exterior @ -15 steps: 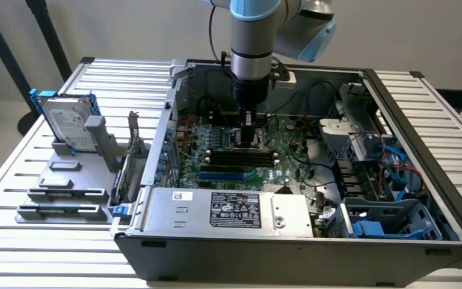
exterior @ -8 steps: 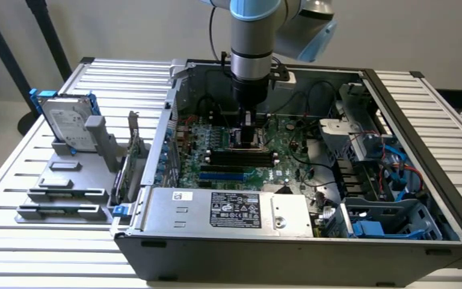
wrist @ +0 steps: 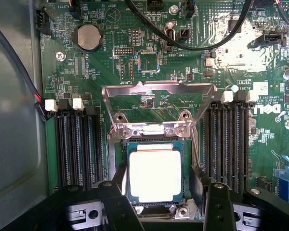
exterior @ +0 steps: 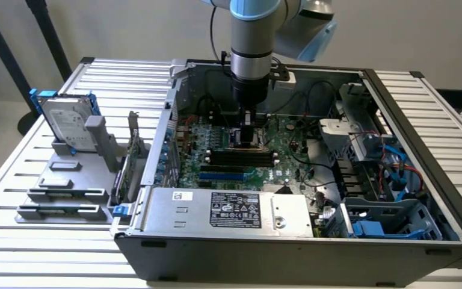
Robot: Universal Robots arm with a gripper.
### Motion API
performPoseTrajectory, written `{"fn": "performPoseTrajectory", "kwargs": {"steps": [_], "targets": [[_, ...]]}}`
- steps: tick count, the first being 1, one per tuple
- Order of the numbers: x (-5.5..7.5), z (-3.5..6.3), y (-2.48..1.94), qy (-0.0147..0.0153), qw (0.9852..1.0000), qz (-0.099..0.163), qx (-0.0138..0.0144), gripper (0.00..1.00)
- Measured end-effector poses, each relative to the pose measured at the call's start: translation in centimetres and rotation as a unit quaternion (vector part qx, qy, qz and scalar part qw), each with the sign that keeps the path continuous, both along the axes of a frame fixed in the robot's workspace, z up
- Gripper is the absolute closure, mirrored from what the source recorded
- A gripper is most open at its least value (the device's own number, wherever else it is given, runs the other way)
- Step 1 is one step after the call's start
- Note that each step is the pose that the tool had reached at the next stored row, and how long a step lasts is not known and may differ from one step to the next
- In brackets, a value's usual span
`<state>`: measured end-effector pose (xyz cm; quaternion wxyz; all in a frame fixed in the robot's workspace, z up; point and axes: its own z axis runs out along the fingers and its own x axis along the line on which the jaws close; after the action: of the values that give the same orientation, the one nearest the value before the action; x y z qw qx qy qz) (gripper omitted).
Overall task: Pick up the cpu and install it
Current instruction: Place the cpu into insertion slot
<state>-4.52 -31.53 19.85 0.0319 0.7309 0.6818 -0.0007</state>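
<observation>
The cpu (wrist: 155,175), a small silver square with a thin blue-green rim, lies flat in its socket on the green motherboard (wrist: 183,48). The socket's metal load plate (wrist: 159,103) stands raised beside it. My gripper (wrist: 159,185) is open, and its black fingers (wrist: 119,180) straddle the chip closely, one on each side. From the exterior view, the gripper (exterior: 249,137) reaches straight down into the open computer case (exterior: 423,150), low over the middle of the board, and hides the chip there.
Memory slots (wrist: 79,144) flank the socket on both sides, and black cables (wrist: 207,43) arc over the board. A silver box with a black label (exterior: 231,211) fills the front left of the case. At the exterior view's left, a hard drive in a blue frame (exterior: 67,120) stands on a grey holder (exterior: 67,192).
</observation>
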Motion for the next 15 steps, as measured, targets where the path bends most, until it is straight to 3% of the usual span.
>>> {"fn": "performPoseTrajectory", "kwargs": {"steps": [15], "targets": [[0.0,1.22,0.01,-0.0003,1.0000,0.000,0.0000,0.37]]}}
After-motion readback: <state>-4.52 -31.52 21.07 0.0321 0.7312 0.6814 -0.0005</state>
